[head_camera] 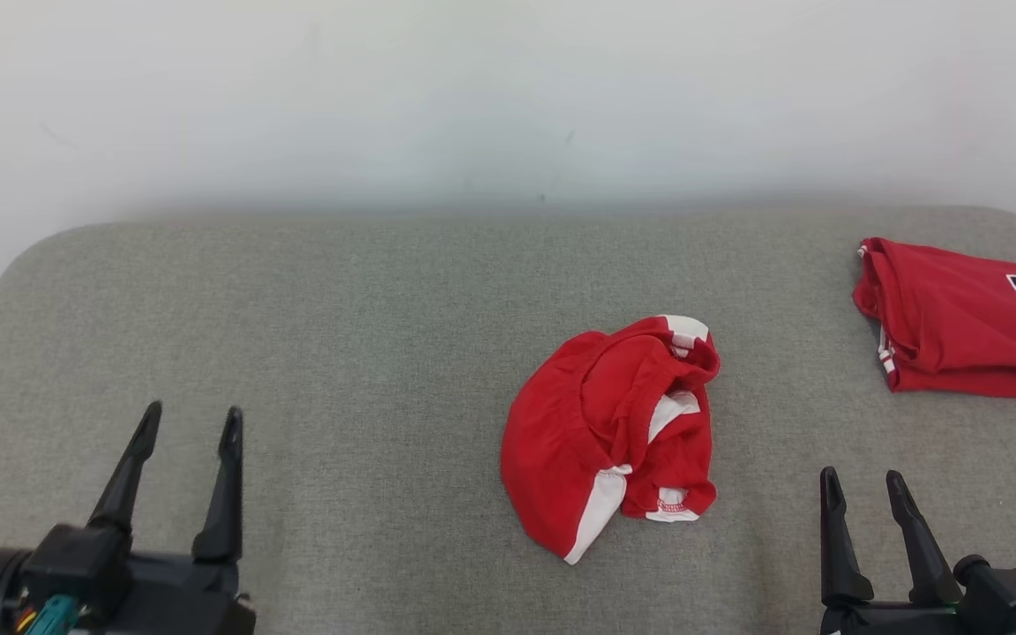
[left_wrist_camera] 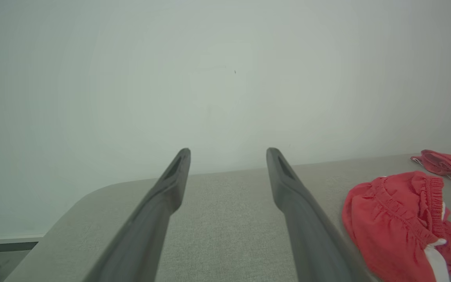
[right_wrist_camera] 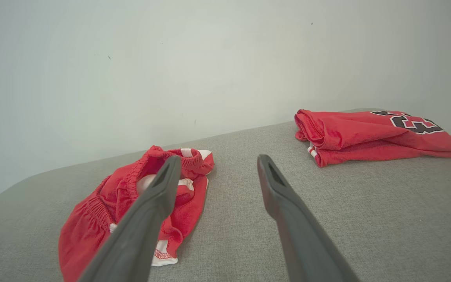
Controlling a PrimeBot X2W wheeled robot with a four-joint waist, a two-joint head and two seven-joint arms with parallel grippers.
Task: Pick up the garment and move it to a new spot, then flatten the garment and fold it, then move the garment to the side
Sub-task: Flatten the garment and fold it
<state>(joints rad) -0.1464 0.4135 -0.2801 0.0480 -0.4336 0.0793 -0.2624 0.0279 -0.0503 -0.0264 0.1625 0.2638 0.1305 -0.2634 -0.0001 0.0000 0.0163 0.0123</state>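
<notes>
Left hand and right hand: fingers apart, empty. Red shorts lie crumpled on the tabletop. Advise the nearer right hand pinch the raised waistband, lifting clear of the folded jersey.

The shorts lie on the cushion a little right of its middle, and the jersey lies on it farther back at the right edge, well apart from them. The wall stands behind the cushion. The left gripper is at the near left, well apart from the shorts; the right gripper is at the near right, in front of the jersey
</notes>
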